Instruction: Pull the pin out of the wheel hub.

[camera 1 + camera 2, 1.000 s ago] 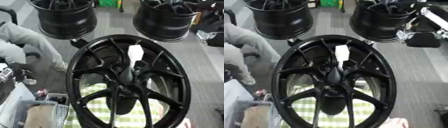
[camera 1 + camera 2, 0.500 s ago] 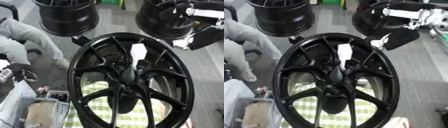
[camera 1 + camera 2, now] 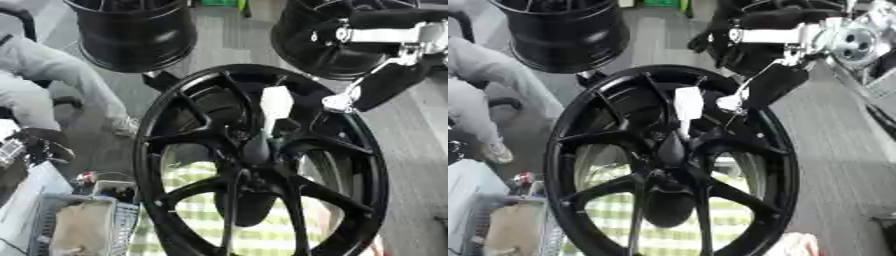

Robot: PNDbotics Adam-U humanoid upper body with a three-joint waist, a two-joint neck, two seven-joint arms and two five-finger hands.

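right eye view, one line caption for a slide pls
Right hand reaches in from upper right toward the white pin standing in the black wheel hub.

Black wheel, white pin, green check beneath.

We see a black wheel hub [image 3: 262, 165] with a white pin [image 3: 275, 103] at its middle, and through the spokes a cloth [image 3: 197, 220] checked in pale green and white. Our right hand [image 3: 763, 92] is black with silver joints and a white tip. Two more black wheels [image 3: 131, 30] stand behind on a grey floor [image 3: 411, 150]. A grey trouser leg shows at left.
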